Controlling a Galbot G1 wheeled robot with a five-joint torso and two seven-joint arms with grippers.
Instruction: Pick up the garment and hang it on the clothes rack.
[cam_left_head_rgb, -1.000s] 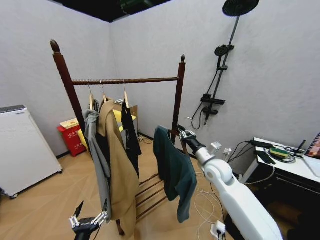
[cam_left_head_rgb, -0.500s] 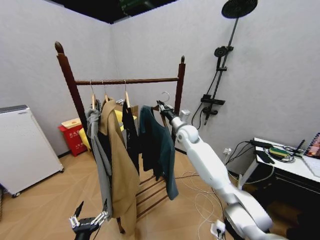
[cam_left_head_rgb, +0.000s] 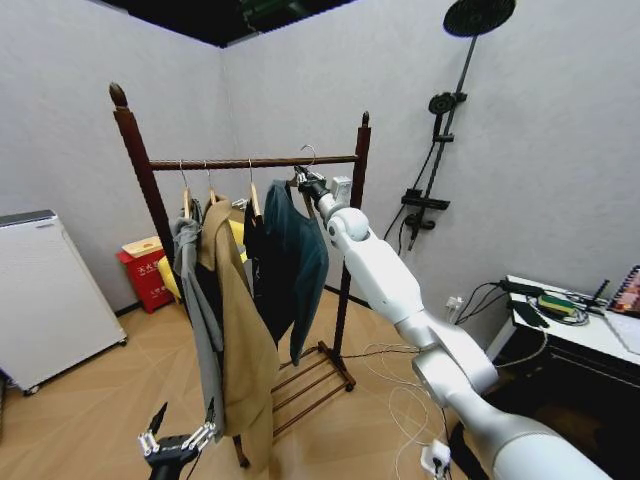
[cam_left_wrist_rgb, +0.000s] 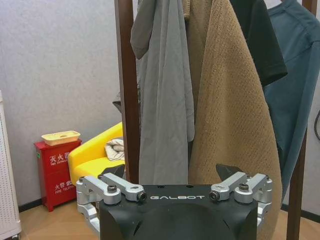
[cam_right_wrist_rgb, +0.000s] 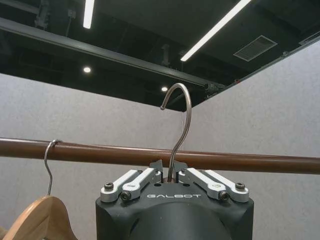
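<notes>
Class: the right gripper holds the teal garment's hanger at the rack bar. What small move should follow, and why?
Probably carry the right gripper slightly forward over the dark reddish-brown wooden clothes rack bar, then lower: the dark teal-blue garment's metal hook tip stands above the bar, not yet resting on it.

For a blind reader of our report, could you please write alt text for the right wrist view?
The right gripper is shut on the garment's metal hook, which rises above the clothes rack's horizontal bar, not yet over it. Another wooden hanger hangs from the bar nearby.
</notes>
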